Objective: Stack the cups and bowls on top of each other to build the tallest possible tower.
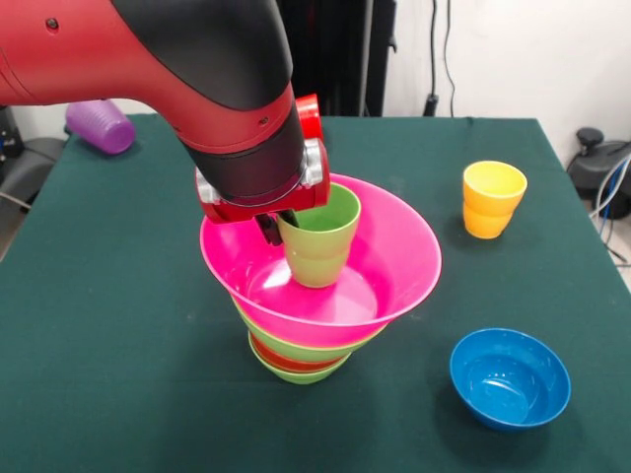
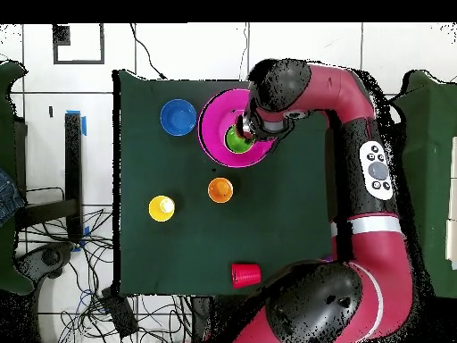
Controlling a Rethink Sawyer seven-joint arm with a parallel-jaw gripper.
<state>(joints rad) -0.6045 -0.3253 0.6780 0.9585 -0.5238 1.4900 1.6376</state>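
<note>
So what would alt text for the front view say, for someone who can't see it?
A red and black robot arm's gripper holds a light green cup in a pink bowl topping stacked bowls; a blue bowl and yellow cup stand apart.

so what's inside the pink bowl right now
A light green cup stands upright in the pink bowl, with the gripper at its rim. The arm hides the bowl's far-left part.

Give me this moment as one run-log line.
gripper: on light green cup rim, inside pink bowl | tower: four bowls | loose: blue bowl, yellow cup
</note>
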